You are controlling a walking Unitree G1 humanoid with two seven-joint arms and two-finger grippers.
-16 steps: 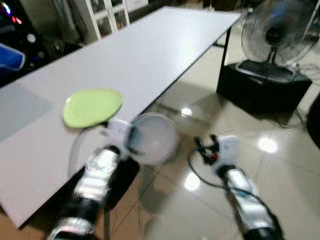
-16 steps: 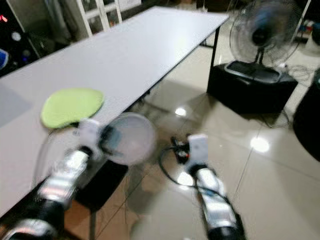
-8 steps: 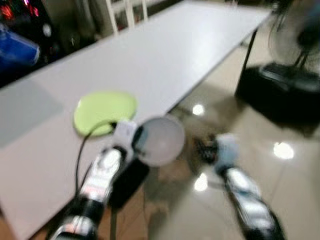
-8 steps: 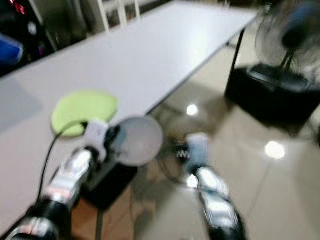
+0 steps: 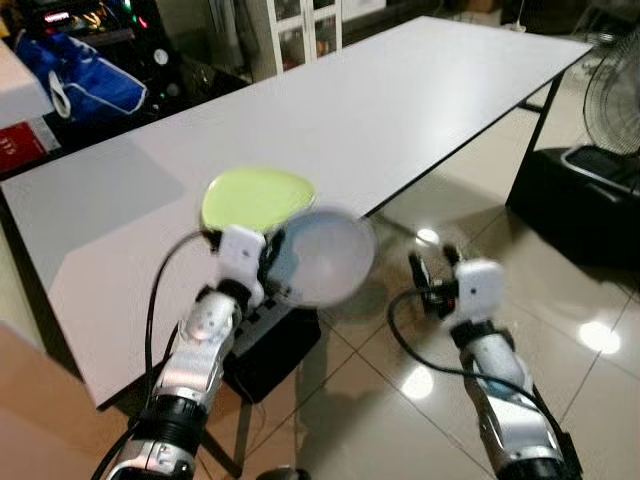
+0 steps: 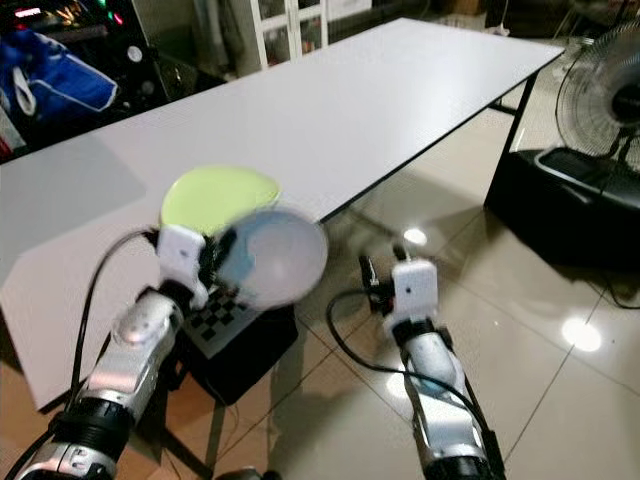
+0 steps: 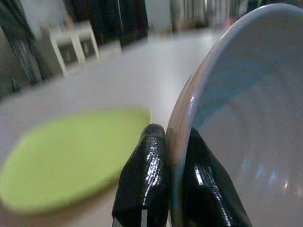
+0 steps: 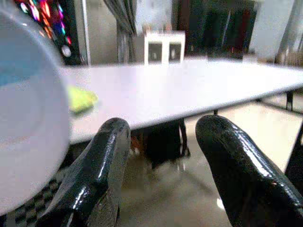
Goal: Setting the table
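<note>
Your left gripper (image 7: 163, 189) pinches the rim of a pale blue-white bowl (image 5: 322, 257), held on edge in the air just off the near edge of the white table (image 5: 380, 100). Your right gripper (image 8: 163, 165) hangs over the tiled floor (image 5: 400, 420) beside the table, fingers spread and empty. Past the bowl, a lime-green plate (image 5: 255, 197) lies flat near that table edge. Beyond the table's far end stands a fan (image 6: 600, 100).

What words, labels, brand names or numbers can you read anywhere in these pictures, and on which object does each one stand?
None can be read.
Red box, far left beside the white table: pale markings, too small and blurred to read.
Green plate, pale bowl held by the left gripper: no print visible.
</note>
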